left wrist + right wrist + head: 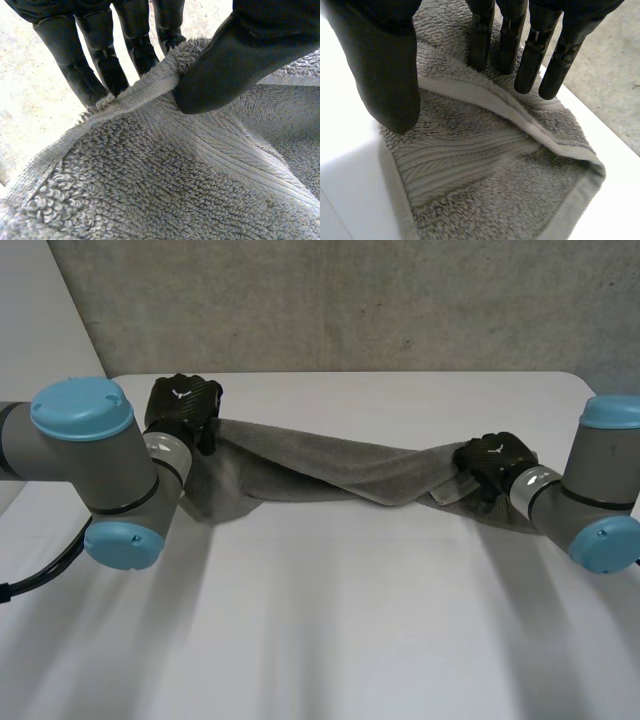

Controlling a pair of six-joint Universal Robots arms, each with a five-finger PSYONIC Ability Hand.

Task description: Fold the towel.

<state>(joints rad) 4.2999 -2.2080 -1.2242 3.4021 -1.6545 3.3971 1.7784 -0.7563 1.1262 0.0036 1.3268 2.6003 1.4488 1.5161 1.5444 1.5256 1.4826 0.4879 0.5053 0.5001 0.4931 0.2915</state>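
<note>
A grey towel [330,475] lies bunched in a long twisted band across the white table [350,630], from one hand to the other. My left hand [183,408] is at the towel's left end. In the left wrist view its thumb [240,55] pinches the towel's hemmed edge [150,90] against the fingers [100,65], lifting it. My right hand [497,465] is over the towel's right end. In the right wrist view its fingers [530,55] are straight, the thumb [385,65] stands apart, and the towel [485,165] lies on the table beneath with a folded hem between them.
A grey concrete wall [350,300] rises behind the table's far edge. In the right wrist view the table's edge runs close beside the towel's corner [595,170], with floor [615,75] beyond it. Bare table surface spreads in front of the towel.
</note>
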